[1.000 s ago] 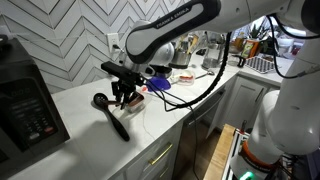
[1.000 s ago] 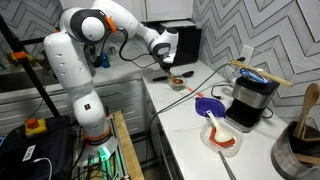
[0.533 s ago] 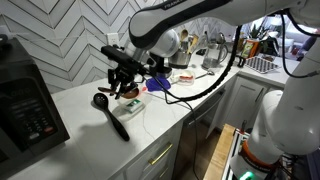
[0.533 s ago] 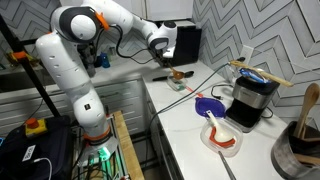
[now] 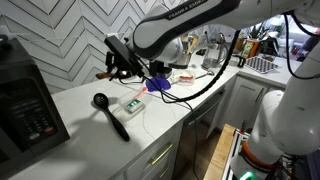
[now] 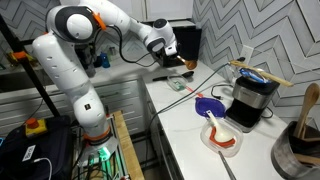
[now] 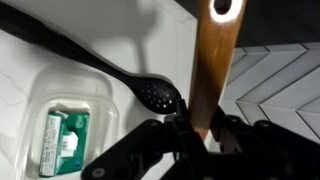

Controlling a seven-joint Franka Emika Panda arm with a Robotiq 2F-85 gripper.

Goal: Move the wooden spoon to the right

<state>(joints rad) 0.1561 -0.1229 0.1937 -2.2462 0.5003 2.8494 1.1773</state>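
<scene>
Gripper (image 7: pixel 200 135) closed around the wooden spoon (image 7: pixel 210 70), gripping its flat handle low down; the holed end points away from the wrist. In an exterior view the gripper (image 5: pixel 122 68) hangs clear above the counter (image 5: pixel 75 125), so the spoon is airborne, not resting. Below lie the black spoon (image 7: pixel 158 95) and a clear tray (image 7: pixel 100 95) holding a small box (image 7: pixel 65 135). Judgement: pick-up done; carry to the right and set-down remain.
</scene>
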